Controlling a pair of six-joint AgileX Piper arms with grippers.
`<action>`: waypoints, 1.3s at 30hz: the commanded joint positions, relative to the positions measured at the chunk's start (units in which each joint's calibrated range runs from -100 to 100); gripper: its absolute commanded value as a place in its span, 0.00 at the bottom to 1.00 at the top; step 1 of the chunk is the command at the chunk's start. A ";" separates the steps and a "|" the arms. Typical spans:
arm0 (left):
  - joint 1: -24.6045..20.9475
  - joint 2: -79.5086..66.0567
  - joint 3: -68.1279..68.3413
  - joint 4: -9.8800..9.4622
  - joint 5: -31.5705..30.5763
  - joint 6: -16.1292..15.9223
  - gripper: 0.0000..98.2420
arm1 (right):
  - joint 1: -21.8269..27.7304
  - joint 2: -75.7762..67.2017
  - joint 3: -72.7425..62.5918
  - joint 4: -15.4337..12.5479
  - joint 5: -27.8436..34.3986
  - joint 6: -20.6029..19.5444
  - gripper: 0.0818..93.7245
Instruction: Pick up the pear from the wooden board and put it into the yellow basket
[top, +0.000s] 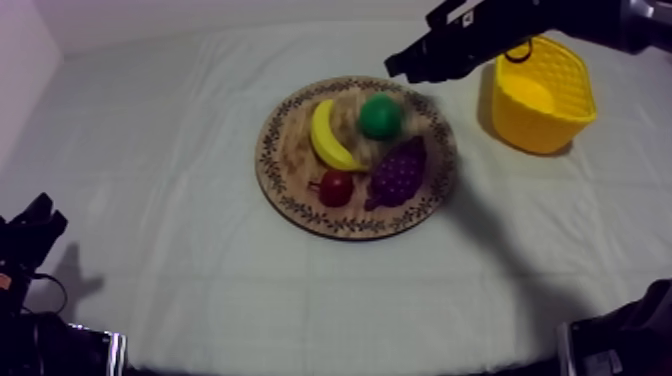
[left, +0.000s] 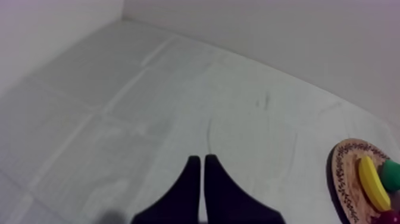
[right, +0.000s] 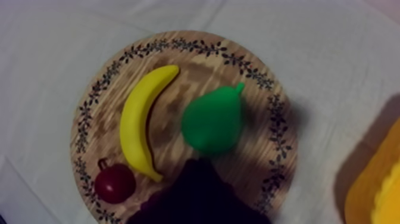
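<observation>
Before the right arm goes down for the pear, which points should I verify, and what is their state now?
1. Green pear lies free on the round wooden board: ok.
2. Yellow banana apart from the pear: ok.
3. Right gripper lined up over the pear: cannot tell.
4. Yellow basket upright, nothing in it: ok.
5. Left gripper shut, away from the board: ok.

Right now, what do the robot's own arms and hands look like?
The left arm and right arm are black, built of blocky sections. The left hand has two plain black fingers, each tapering from a broad base to a pointed tip. The right hand is black too.
</observation>
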 joint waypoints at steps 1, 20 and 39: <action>0.01 -0.04 0.00 0.00 0.02 0.02 0.00 | -0.14 -0.28 0.36 0.30 0.42 -0.07 0.01; 0.01 -0.04 0.00 0.00 0.02 0.02 0.00 | -2.04 -2.12 4.30 0.84 0.73 2.17 0.84; 0.01 -0.04 0.00 0.00 0.02 0.02 0.00 | -2.03 -0.77 5.80 1.22 -2.00 1.91 0.93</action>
